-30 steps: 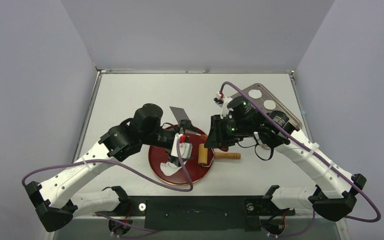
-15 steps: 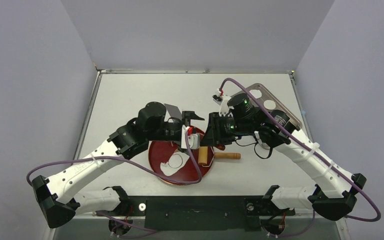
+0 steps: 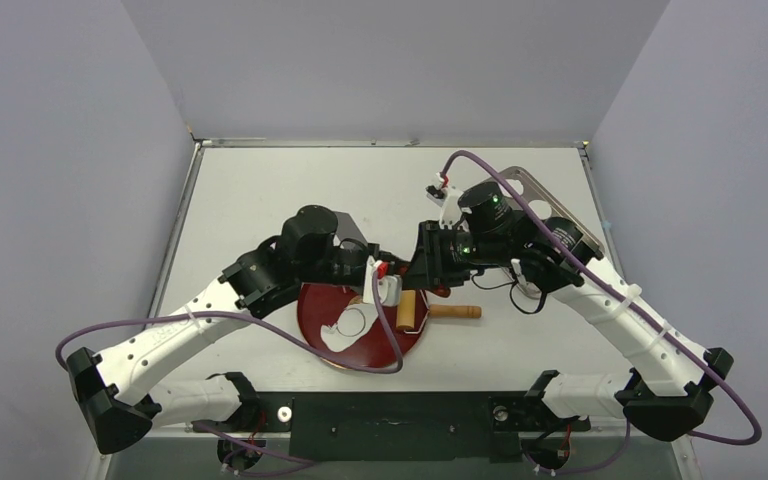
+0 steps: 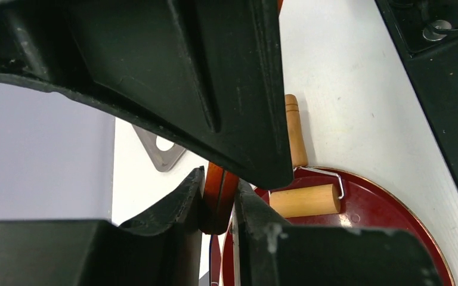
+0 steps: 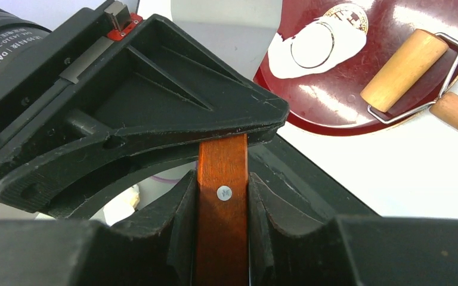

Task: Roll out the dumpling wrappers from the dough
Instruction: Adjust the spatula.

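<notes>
The dough (image 3: pixel 343 337) lies as a thin ragged white sheet on a dark red plate (image 3: pixel 312 305); a round outline is pressed into the dough (image 5: pixel 313 46). Above the plate's far edge both grippers meet on one red-brown wooden handle (image 5: pixel 222 173) of a scraper, whose grey blade (image 5: pixel 226 30) points away. My right gripper (image 5: pixel 222 179) is shut on that handle. My left gripper (image 4: pixel 217 179) is shut on the same handle (image 4: pixel 217 193) from the other side. In the top view the left gripper (image 3: pixel 392 275) and right gripper (image 3: pixel 422 275) almost touch. The dumpling wrappers are partly hidden behind the right arm.
A wooden rolling pin (image 3: pixel 407 310) rests on the plate's right rim, its handle (image 3: pixel 455 311) pointing right onto the table. A metal tray (image 3: pixel 545 190) sits at the back right, mostly covered by the right arm.
My left gripper moved right and up from over the plate to the scraper handle and closed on it. The right gripper kept its hold and barely moved.
</notes>
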Available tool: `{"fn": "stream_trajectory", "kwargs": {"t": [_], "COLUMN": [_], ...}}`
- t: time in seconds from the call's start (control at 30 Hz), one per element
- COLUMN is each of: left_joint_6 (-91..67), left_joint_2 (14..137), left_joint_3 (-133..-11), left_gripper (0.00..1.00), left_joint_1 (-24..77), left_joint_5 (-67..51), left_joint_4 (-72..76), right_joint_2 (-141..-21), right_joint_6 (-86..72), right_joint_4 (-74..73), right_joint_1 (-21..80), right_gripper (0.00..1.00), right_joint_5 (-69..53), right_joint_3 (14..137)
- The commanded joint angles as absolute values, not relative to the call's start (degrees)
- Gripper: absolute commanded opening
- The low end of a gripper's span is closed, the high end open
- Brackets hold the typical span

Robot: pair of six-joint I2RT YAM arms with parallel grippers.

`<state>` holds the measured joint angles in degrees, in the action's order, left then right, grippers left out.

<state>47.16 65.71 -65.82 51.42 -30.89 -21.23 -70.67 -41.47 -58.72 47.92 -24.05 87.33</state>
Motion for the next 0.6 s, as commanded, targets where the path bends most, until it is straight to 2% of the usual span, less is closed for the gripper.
{"fn": "stream_trajectory", "kwargs": {"t": [0.0,0.03,0.07,0.1,0.13,0.2,0.3,0.57], "left_joint_6": [40.95,39.81,37.2,35.83,32.73,27.38,17.97,2.16], "left_joint_2": [65.44,65.46,65.43,65.32,65.04,64.51,63.81,61.14], "left_joint_3": [-68.53,-68.63,-68.86,-68.93,-68.91,-68.78,-68.86,-67.28], "left_gripper": [0.0,0.0,0.0,0.0,0.0,0.0,0.0,0.0], "left_joint_1": [51.2,51.16,51.2,51.08,50.89,49.5,48.12,45.62], "left_joint_5": [-32.48,-32.72,-33.05,-33.49,-33.75,-35.29,-38.73,-43.76], "left_joint_4": [-19.07,-18.94,-18.87,-18.61,-18.49,-17.55,-15.99,-9.19], "right_joint_2": [-69.8,-69.79,-69.79,-69.43,-69.13,-67.91,-65.82,-60.62], "right_joint_6": [-41.52,-40.57,-39.89,-38.16,-37.27,-34.79,-31.33,-20.51], "right_joint_4": [-51.44,-51.42,-51.42,-51.44,-51.43,-51.34,-50.95,-46.45], "right_joint_1": [46.95,46.68,46.3,46.09,45.71,44.73,42.58,38.25], "right_gripper": [0.18,0.29,0.51,0.61,0.75,0.82,0.85,0.84], "right_joint_5": [-25.03,-26.01,-26.23,-26.05,-25.72,-24.74,-25.58,-34.72], "right_joint_3": [90.94,91.0,91.52,91.82,92.5,93.63,94.71,91.05]}}
